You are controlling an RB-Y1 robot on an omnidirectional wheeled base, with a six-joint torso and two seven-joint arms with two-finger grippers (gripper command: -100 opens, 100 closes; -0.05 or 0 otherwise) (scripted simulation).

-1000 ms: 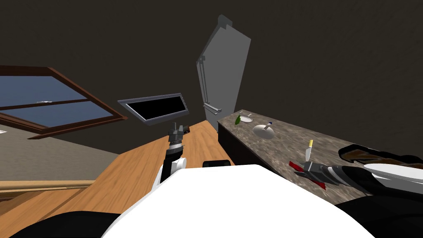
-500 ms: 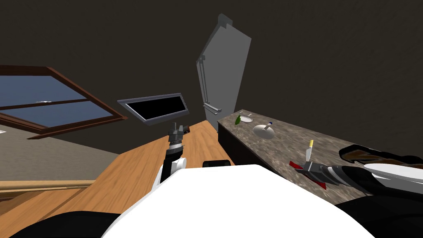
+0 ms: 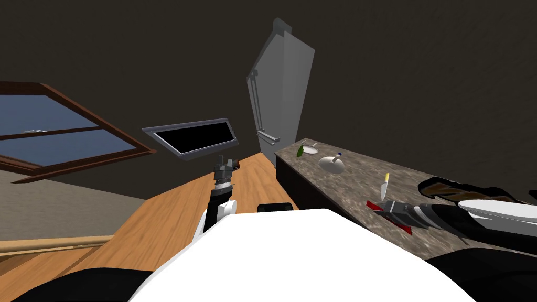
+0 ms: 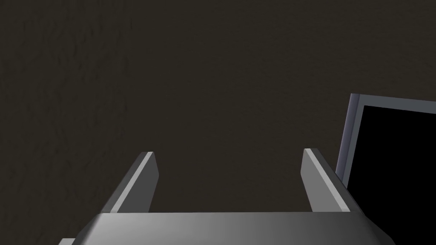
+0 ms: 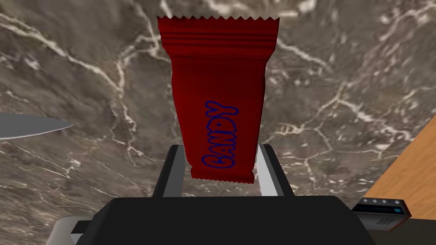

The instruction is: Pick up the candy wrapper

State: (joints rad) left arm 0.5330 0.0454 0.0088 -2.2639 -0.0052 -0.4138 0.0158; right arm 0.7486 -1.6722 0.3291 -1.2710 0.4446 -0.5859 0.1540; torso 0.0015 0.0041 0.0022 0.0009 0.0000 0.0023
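Candy wrapper [image 5: 218, 106], red with blue CANDY lettering, has its near end between the 2 fingers [image 5: 267, 170] of the right gripper [image 5: 220, 147], which clamp its sides. Its long axis runs straight out along the fingers, serrated far edge pointing away from the gripper, over the marbled countertop [image 5: 340, 64]; whether it touches the stone is unclear. A knife [image 5: 30, 126] tip lies off to the gripper's side, apart from the wrapper. The left gripper [image 4: 228, 154] is spread, grasping nothing.
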